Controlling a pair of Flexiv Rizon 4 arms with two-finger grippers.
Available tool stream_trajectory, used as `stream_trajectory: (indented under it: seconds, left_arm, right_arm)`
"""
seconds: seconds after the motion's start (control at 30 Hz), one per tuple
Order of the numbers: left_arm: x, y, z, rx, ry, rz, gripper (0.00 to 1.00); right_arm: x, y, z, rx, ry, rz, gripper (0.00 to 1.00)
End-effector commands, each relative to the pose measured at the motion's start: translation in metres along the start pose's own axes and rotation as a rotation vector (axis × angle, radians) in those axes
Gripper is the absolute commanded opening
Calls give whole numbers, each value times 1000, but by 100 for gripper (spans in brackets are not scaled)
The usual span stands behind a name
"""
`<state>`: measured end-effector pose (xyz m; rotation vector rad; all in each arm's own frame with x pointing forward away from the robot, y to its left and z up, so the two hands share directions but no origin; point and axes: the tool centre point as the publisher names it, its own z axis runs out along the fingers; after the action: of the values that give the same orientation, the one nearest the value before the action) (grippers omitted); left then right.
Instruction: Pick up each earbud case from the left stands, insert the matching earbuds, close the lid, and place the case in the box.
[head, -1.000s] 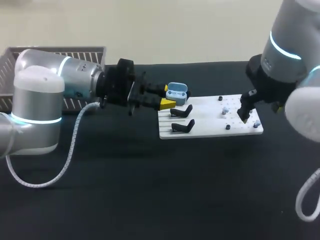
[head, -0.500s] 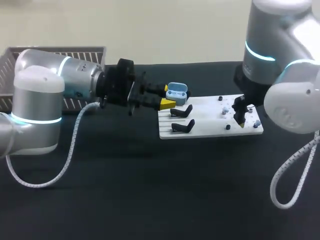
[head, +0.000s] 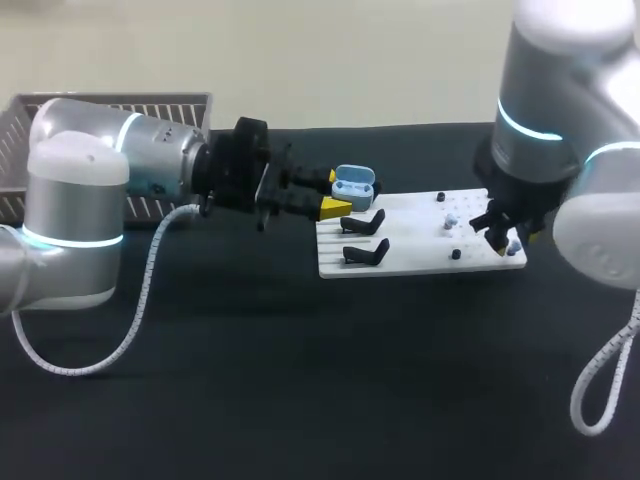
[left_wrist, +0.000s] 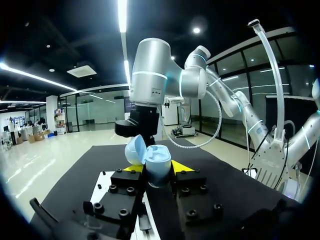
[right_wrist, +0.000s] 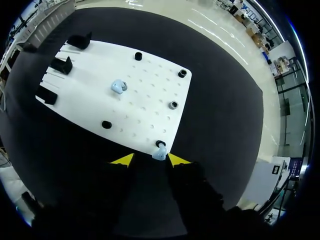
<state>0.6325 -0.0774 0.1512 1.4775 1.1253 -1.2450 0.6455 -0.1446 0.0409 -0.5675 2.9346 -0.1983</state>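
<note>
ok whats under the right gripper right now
A pale blue earbud at the white board's corner, beside a black peg, sits between the right gripper's open fingers. The table directly beneath the fingers is covered.

Black table (head: 300, 380), possibly cloth-covered

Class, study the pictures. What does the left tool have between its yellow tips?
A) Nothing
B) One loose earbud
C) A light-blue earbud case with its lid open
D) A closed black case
C: in the left wrist view the earbud case, light blue with its lid swung open, sits clamped between the two yellow tips of the left tool.
</note>
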Motion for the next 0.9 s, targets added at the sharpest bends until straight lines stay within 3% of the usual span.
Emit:
stream_trajectory:
  seconds: [0.03,0.47,0.9]
  left_arm:
    - [1,0,0,-2,-2,3,0]
    - [1,0,0,-2,-2,3,0]
    - [1,0,0,-2,-2,3,0]
  right_arm:
    - [2,-1,3,10,-18,2,38]
    - [-2,-10,11,15,-25,12,41]
    - [-3,-13,20,7,-26,15,38]
